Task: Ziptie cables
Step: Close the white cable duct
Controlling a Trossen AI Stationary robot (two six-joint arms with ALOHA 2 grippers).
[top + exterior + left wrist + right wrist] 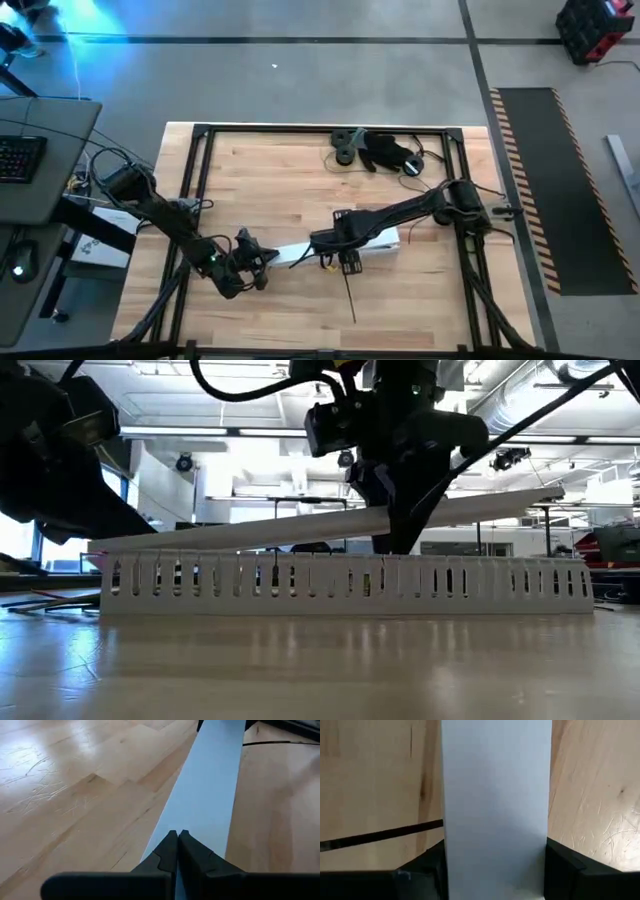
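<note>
A long white slotted duct lies on the wooden table. A flat white strip slants above it, its left end low on the duct's left end and its right end raised. My right gripper is shut on the strip near its middle. My left gripper is shut, its fingertips right over the strip's left end. A straight dark stick sticks out in the air near the right gripper. Cables are in view along both arms and near the table's far edge. My left gripper's shut fingertips stand over the broad face of the strip's left end; I cannot tell whether they touch it. My right gripper pinches the strip by its two long edges, one finger on each side. The fingers come from above, pointing down, and lie across the strip. The strip is tilted in the hold, its right end clear of the duct.
A heap of dark parts lies by the table's far edge. A black frame runs round the tabletop. Bare wood shows on the far left and near the front edge. A desk with a keyboard stands off the table's left.
</note>
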